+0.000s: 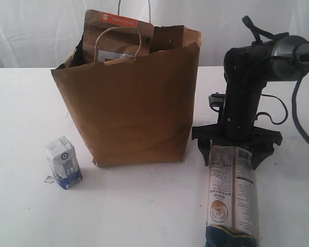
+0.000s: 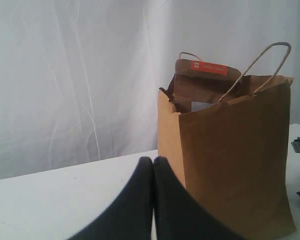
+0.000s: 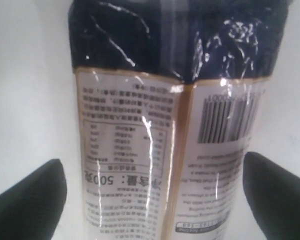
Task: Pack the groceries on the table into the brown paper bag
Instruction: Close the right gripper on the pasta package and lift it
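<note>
Exterior view: right pincer [image 1: 232, 154] wide astride long dark-blue packet [image 1: 232, 193] beside brown paper bag [image 1: 134, 113]; left pincer [image 2: 153, 162] closed.

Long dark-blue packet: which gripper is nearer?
Right. The right gripper straddles one end of the long dark-blue packet, jaws open; the left gripper, shut, faces the brown paper bag.

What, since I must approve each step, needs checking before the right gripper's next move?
1. Right gripper open: ok.
2. Packet lying between its fingers: ok.
3. Grip on packet: not ok, gaps show on both sides.
4. Bag upright, mouth open: ok.
5. Room in bag beside the pouch: cannot tell.
6. Left gripper shut, empty: ok.
</note>
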